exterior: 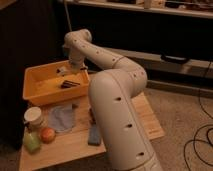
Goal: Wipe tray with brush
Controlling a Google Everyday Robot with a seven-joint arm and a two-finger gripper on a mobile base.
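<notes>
Our gripper (69,71) hangs over the tray (35,93) near its right wall, with the brush (70,83) lying inside; we cannot tell whether it grasps anything.

Smooth, faintly glossy orange plastic tray (47,98); pale matt wooden table (62,151); soft pale-blue cloth (61,118). The arm (116,100) has a smooth matt white shell, its gripper (69,70) over the tray.
</notes>
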